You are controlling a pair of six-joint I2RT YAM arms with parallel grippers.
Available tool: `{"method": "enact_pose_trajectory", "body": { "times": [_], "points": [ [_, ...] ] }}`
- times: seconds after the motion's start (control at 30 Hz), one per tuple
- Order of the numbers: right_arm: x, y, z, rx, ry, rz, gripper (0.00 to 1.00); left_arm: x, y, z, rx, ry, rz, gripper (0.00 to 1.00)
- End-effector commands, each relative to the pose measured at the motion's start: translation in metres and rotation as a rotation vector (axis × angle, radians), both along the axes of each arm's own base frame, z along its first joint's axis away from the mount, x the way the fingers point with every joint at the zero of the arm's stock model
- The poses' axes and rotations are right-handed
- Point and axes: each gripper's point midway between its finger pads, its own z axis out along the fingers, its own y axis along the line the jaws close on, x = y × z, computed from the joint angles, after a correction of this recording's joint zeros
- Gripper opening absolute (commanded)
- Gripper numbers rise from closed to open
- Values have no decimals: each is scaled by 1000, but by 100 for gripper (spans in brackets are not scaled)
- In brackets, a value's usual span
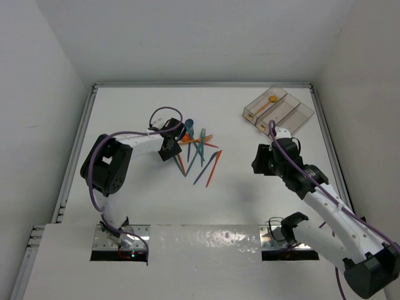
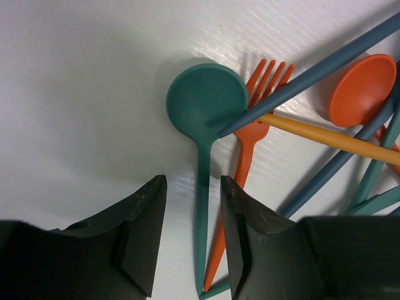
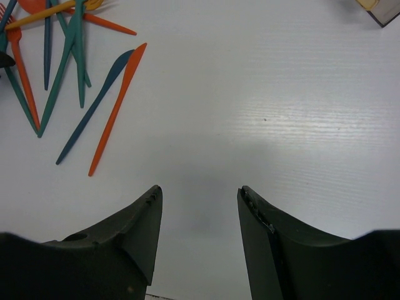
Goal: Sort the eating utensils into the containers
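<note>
Teal spoon (image 2: 206, 103) (pile (image 1: 199, 155) edge) between open left end effector (image 2: 194, 184); right end effector (image 3: 200, 190) open.

Teal spoon (image 2: 206, 100), orange fork (image 2: 247, 140), yellow spoon (image 1: 272, 99), brownish clear bins (image 1: 299, 116), white table (image 1: 250, 194).

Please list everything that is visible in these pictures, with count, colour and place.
loose utensils: about a dozen, teal, blue, orange, yellow; overlapping pile mid-table.
spoon in bin: one, yellow-orange; tray's far-left bin.
bins: three joined, clear brownish; table's far right.
table: one, white.
left gripper: one, black; open astride the handle of the teal spoon.
right gripper: one, black; open, empty, above the table.
</note>
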Motion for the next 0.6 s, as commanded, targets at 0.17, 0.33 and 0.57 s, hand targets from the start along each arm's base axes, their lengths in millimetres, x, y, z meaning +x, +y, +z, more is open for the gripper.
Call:
{"method": "enact_pose_trajectory", "body": {
  "times": [0.17, 0.33, 0.57],
  "points": [
    [-5, 4, 5, 33, -16, 20, 52, -14, 8, -10, 47, 51, 45, 24],
    [-9, 9, 7, 59, -9, 48, 52, -23, 19, -9, 88, 66, 58, 0],
    [-15, 24, 17, 117, -1, 118, 53, -22, 38, 28, 154, -10, 79, 0]
  ]
}}
